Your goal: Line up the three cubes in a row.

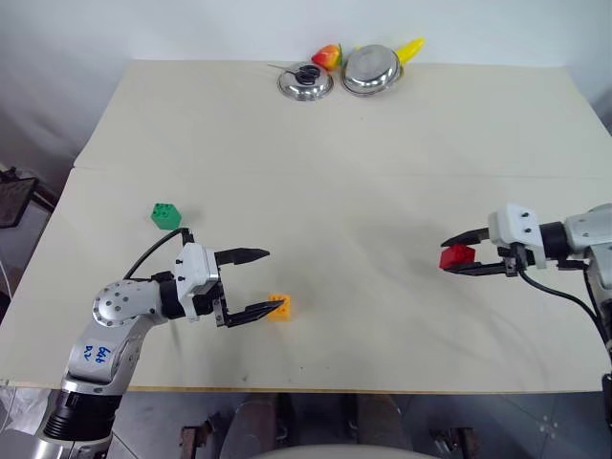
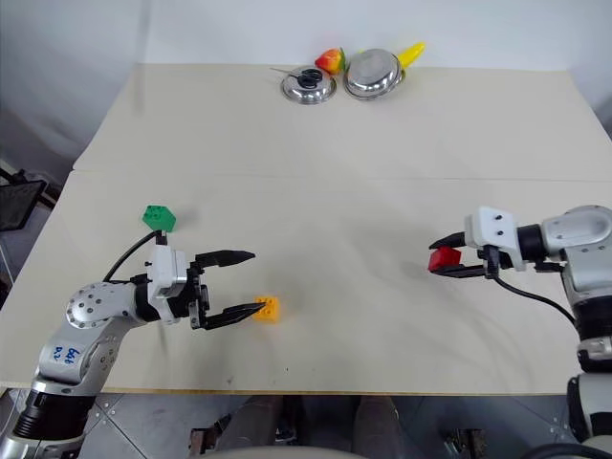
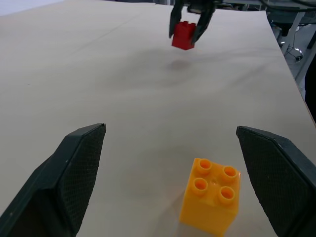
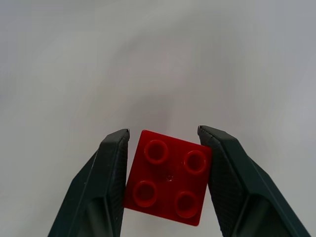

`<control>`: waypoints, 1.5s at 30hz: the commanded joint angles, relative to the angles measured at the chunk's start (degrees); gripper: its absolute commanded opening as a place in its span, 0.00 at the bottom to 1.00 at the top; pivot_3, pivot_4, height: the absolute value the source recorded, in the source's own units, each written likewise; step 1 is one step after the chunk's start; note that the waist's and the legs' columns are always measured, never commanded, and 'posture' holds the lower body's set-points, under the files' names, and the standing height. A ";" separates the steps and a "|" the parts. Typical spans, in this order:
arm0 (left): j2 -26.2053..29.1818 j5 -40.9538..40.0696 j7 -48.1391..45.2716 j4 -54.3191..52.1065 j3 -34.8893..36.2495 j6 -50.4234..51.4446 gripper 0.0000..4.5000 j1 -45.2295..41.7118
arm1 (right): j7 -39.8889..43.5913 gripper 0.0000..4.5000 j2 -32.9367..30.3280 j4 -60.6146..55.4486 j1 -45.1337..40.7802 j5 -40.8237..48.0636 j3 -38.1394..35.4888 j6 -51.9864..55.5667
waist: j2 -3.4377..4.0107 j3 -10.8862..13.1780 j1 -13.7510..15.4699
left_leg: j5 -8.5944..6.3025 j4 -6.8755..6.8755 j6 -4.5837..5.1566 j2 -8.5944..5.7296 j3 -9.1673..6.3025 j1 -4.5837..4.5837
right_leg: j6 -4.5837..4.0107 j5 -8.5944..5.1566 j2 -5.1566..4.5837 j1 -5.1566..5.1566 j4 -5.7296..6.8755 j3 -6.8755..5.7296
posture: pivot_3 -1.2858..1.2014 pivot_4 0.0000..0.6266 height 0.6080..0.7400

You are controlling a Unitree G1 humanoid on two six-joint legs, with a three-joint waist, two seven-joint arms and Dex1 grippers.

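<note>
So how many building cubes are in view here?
3. The green cube sits on the table's left side, the orange-yellow cube lies below the open left gripper's fingertips, and the right gripper holds the red cube.

A: Where are the three cubes?

B: The green cube sits on the worktop at the left, turned at an angle. The orange-yellow cube stands studs up nearer the front edge.

A: And the red cube?

B: Far right, well apart from both, raised off the worktop, pinched between the right hand's fingers.
</note>
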 commanded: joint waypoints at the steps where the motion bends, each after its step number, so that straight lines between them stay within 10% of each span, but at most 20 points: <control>1: 0.90 -1.30 -1.07 -2.31 1.34 -0.51 1.00 0.42 | 4.13 0.42 0.21 5.76 -3.82 -1.13 4.49 -6.99 | 0.00 0.00 0.32 | -0.02 0.07 0.00 0.00 -0.02 -0.04 | 0.00 0.00 0.00 0.00 0.00 -0.01 | 0.52 0.24 1.00; 9: 0.92 -0.54 -2.40 -1.39 0.18 -1.26 1.00 -0.43 | 3.73 0.42 6.45 16.06 -12.97 -4.51 7.49 -10.31 | 0.00 0.00 -0.24 | -0.07 0.31 -0.02 0.06 -0.09 -0.10 | -0.01 -0.01 0.01 0.02 0.11 -0.06 | 0.52 0.24 1.00; 17: 0.78 -0.45 -2.04 -1.86 0.31 -1.32 1.00 0.34 | 3.93 0.99 7.52 15.51 -13.42 -2.60 3.31 -9.57 | 0.01 0.01 -0.88 | -0.07 0.34 -0.02 0.04 -0.13 -0.10 | -0.02 -0.01 -0.01 0.02 0.17 -0.05 | 0.52 0.24 1.00; 32: 0.68 0.11 -2.51 0.12 -0.22 -2.10 1.00 -1.57 | -1.27 1.00 4.91 7.08 -6.24 -1.98 -1.14 13.29 | 0.04 0.02 -1.04 | -0.09 0.34 -0.02 0.01 -0.14 -0.12 | -0.03 -0.01 -0.06 0.01 0.20 -0.08 | 0.52 0.24 1.00; 42: 1.77 -0.20 -2.95 0.31 0.81 -1.95 1.00 -1.85 | -2.57 0.33 7.62 8.17 -6.68 -3.59 -1.52 12.94 | 0.05 0.02 -0.80 | -0.09 0.35 -0.02 0.00 -0.14 -0.12 | -0.03 -0.01 -0.05 0.00 0.21 -0.06 | 0.52 0.24 1.00; 45: 1.81 -0.47 -3.01 0.00 1.00 -1.95 1.00 -1.43 | 0.26 0.34 7.48 9.92 -8.37 -4.94 -0.26 8.19 | 0.05 0.03 -0.91 | -0.09 0.35 -0.02 -0.02 -0.13 -0.13 | -0.03 -0.01 -0.06 0.00 0.21 -0.05 | 0.52 0.24 1.00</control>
